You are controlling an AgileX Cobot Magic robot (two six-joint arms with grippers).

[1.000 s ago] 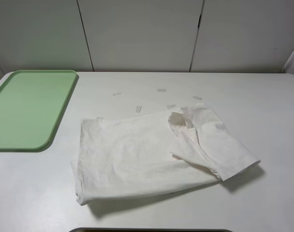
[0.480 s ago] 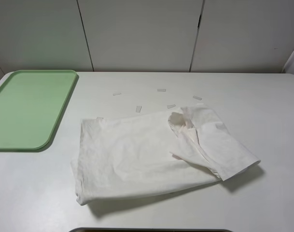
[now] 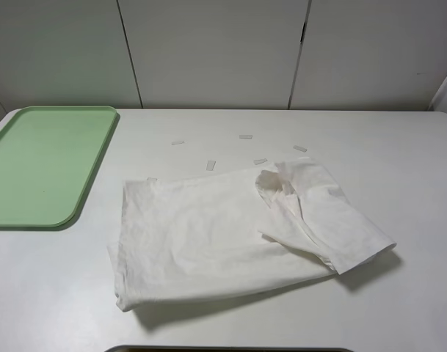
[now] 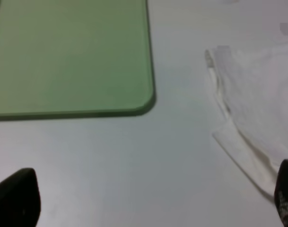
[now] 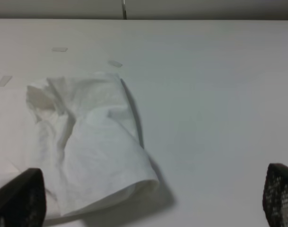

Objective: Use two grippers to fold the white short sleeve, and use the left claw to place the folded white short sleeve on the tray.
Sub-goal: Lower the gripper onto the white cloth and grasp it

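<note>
The white short sleeve (image 3: 208,235) lies crumpled and partly folded on the white table, a little right of centre, with one part turned over on its right side. The pale green tray (image 3: 40,165) sits empty at the far left. Neither arm shows in the exterior high view. In the left wrist view my left gripper (image 4: 153,194) is open and empty above bare table, between the tray (image 4: 68,56) and the shirt's edge (image 4: 257,94). In the right wrist view my right gripper (image 5: 151,196) is open and empty, with the shirt's turned-over part (image 5: 82,142) to one side.
Several small white tape strips (image 3: 211,165) lie on the table just behind the shirt. A panelled wall (image 3: 208,51) stands behind the table. A dark edge (image 3: 230,349) shows at the table's front.
</note>
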